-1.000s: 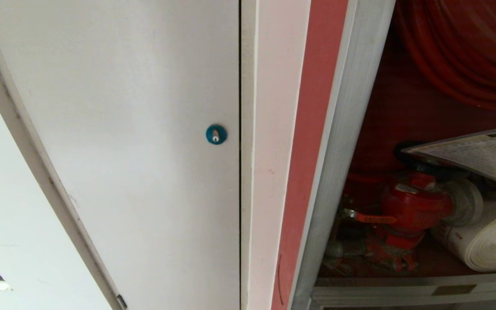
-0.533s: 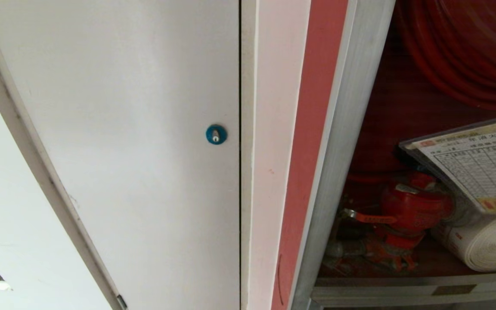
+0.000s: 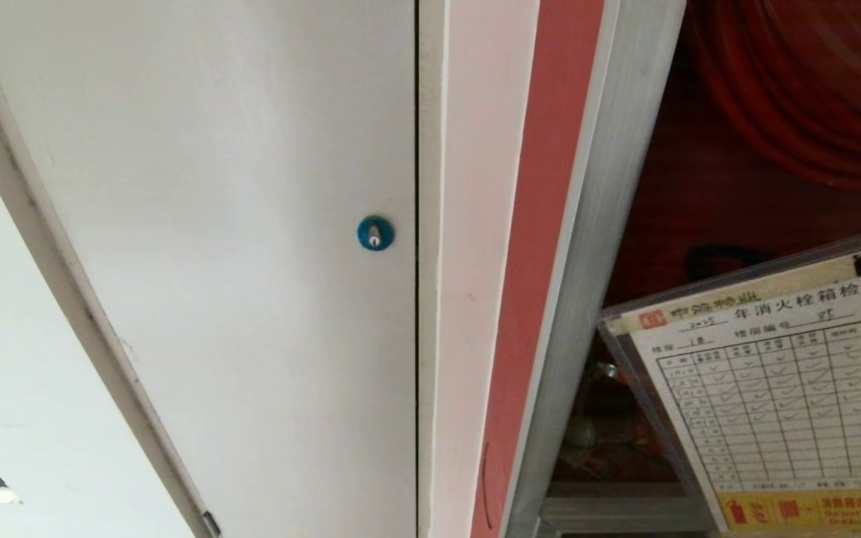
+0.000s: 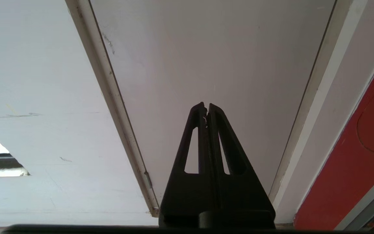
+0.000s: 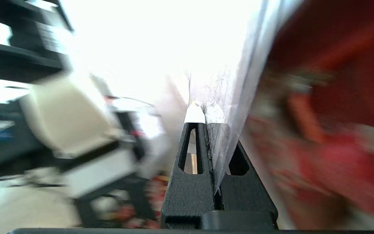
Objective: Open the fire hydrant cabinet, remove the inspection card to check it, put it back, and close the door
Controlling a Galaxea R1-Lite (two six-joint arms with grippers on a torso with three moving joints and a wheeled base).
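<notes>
Inspection card (image 3: pixel 782 388) — clamped by right gripper (image 5: pixel 206 112) — fronts red cabinet interior (image 3: pixel 699 202).

White-grey panel (image 3: pixel 214 224), blue round lock (image 3: pixel 375 233)

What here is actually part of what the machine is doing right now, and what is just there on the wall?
Part of the job:
- inspection card, face toward the head camera
- right pincer, shut on the card's edge
- fire hydrant cabinet, open, with red hose reel

Just there:
- white-grey panel with blue lock
- left pincer, shut, idle before that panel
</notes>
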